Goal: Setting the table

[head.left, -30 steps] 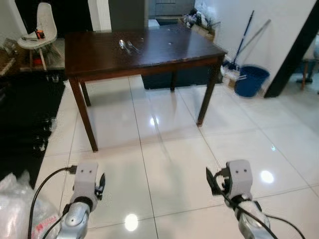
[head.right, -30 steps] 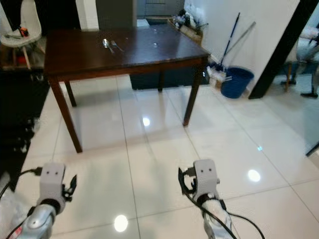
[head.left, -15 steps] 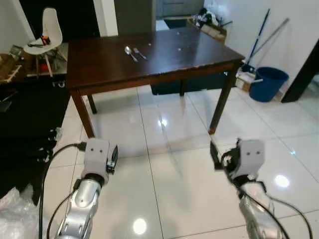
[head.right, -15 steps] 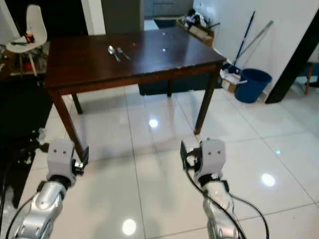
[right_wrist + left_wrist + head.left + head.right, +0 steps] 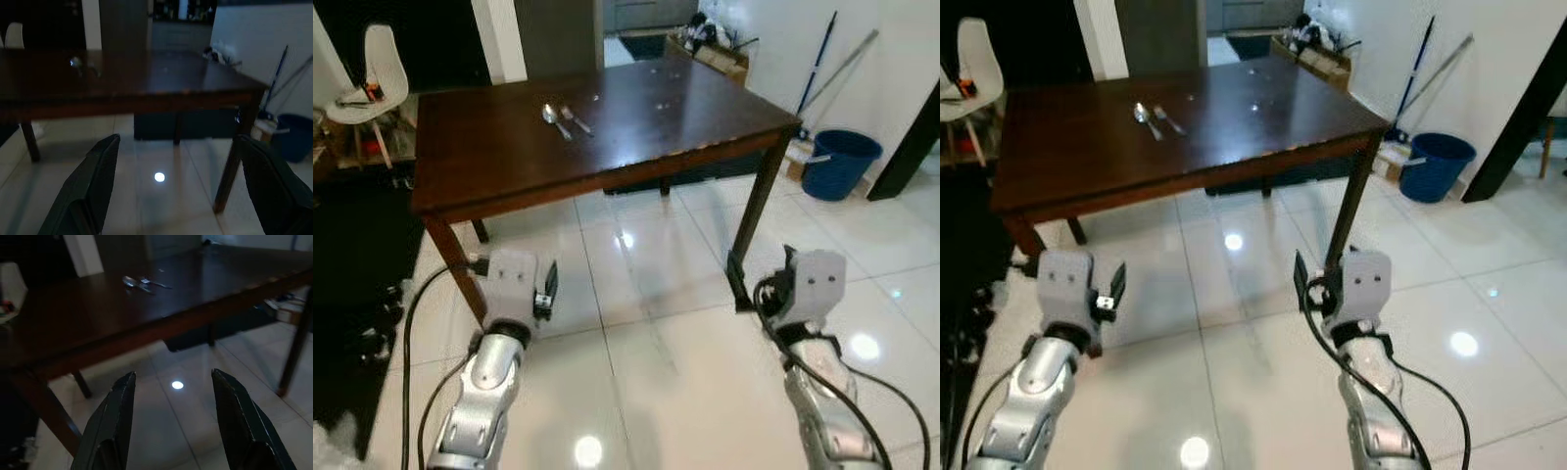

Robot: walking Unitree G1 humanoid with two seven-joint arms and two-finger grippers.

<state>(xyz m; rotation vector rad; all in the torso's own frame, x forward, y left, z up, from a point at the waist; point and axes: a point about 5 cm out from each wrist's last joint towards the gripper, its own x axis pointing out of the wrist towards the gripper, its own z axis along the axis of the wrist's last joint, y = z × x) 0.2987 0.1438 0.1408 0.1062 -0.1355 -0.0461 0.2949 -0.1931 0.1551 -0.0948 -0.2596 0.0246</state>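
Observation:
A dark wooden table (image 5: 636, 117) stands ahead of me on white tiles. A spoon (image 5: 551, 115) and a fork (image 5: 576, 119) lie side by side on its far left part. My left gripper (image 5: 548, 286) is held up in front of the table's near left leg, open and holding nothing. My right gripper (image 5: 737, 284) hangs below the near right corner, by the right leg, also open and bare. In the left wrist view the fingers (image 5: 117, 416) frame the floor below the table edge, with the spoon (image 5: 131, 281) beyond. In the right wrist view the fingers (image 5: 98, 181) stand wide apart.
A blue bucket (image 5: 842, 162) and long-handled mops (image 5: 818, 59) stand by the white wall at the right. A white chair (image 5: 367, 78) is at the far left, beside dark furniture. Boxes (image 5: 715, 44) sit behind the table. A black pillar (image 5: 911, 137) rises at the right edge.
The view has closed in on the table, which now looks larger and nearer. Both arms are raised higher and reach further toward it. Spoon and fork lie as before.

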